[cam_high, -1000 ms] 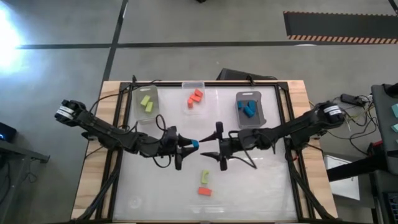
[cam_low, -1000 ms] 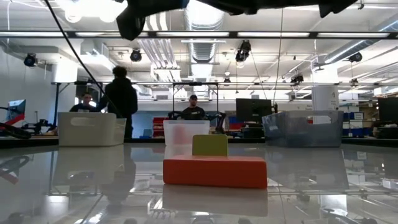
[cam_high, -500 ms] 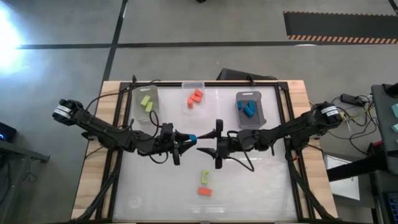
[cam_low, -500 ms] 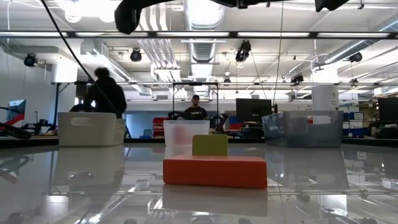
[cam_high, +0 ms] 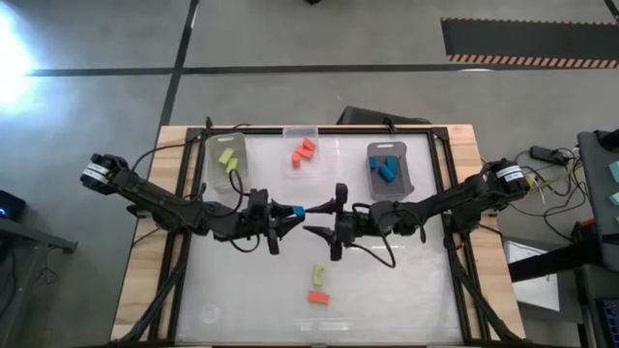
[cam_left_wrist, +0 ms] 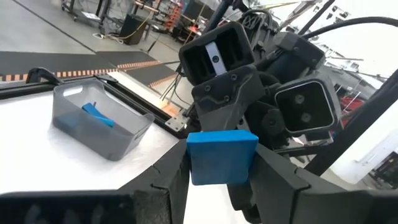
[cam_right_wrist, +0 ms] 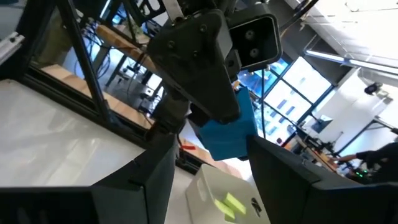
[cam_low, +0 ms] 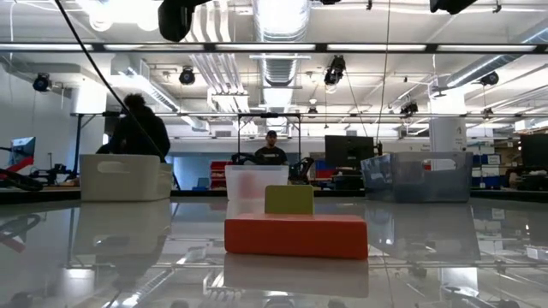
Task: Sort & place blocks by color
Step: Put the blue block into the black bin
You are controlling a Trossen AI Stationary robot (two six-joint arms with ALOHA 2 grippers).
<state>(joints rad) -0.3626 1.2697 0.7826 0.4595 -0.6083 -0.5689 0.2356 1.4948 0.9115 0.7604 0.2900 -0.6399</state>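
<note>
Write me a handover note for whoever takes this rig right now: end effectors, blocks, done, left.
Left end effector: shut on the small solid blue block, held above table centre.
Right end effector: open, fingers just short of that block; handover not finished.
Done: lime green blocks in the left clear bin, orange-red blocks in the middle clear bin, blue blocks in the right grey bin.
Left: the held block, plus a lime green block and an orange-red bar near the table's front.

Desk [cam_high: 242, 290]: glossy white top, raw wood edges. Grey bin [cam_left_wrist: 99, 127]: translucent plastic. Blue block [cam_left_wrist: 222, 157]: matt, smooth. Orange-red block [cam_low: 295, 236]: matt.
</note>
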